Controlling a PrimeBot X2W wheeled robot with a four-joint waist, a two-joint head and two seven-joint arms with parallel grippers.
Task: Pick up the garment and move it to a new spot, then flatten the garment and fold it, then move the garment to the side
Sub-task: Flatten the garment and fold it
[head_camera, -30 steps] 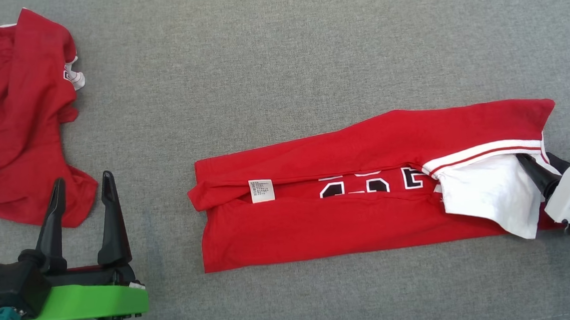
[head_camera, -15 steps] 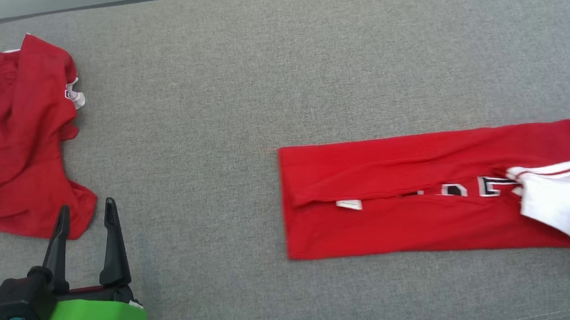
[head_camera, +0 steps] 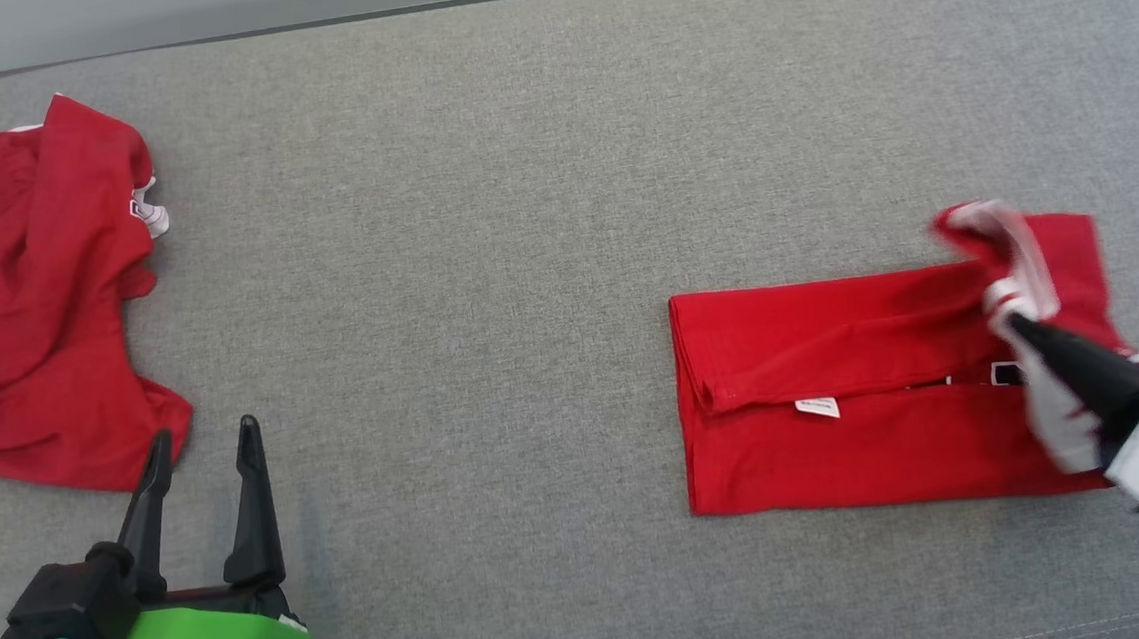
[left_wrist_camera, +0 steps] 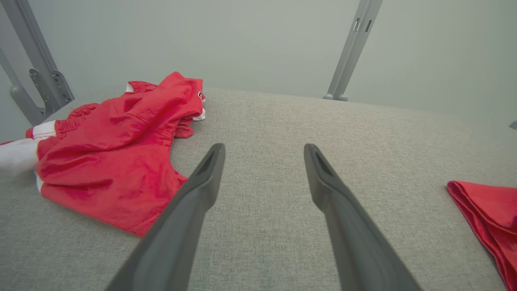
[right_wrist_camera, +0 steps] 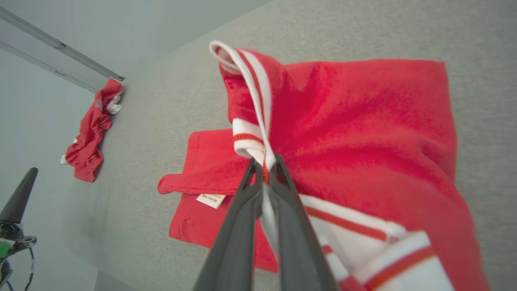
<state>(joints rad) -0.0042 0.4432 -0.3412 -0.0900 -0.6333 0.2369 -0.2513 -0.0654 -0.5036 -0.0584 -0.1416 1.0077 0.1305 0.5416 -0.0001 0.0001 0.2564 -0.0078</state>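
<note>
While our right jaws are pinched fully together on the garment's [head_camera: 835, 391] white-and-red striped trim [head_camera: 1017, 268], their two dark fingers [head_camera: 1084, 369] hold that end lifted and turned over toward the left, above the rest of the cloth. The garment is a red jersey folded into a long band. It lies on the grey fabric surface [head_camera: 476, 266] at the right of the scene, with its left end flat. A small white label [head_camera: 817, 407] shows along the line where the two long folds meet.

In the right wrist view we see the trim rising in a loop from between the closed fingers, with the red cloth spread beneath it.

Our left jaws stand wide apart and hold nothing; their fingers [head_camera: 253, 502] point away from us over bare surface at the near left. Just beyond them, at the far left, a second red garment [head_camera: 38, 317] lies crumpled, well apart from the folded one, with open grey surface between the two. Grey metal posts [left_wrist_camera: 351, 52] rise beyond the far edge.
</note>
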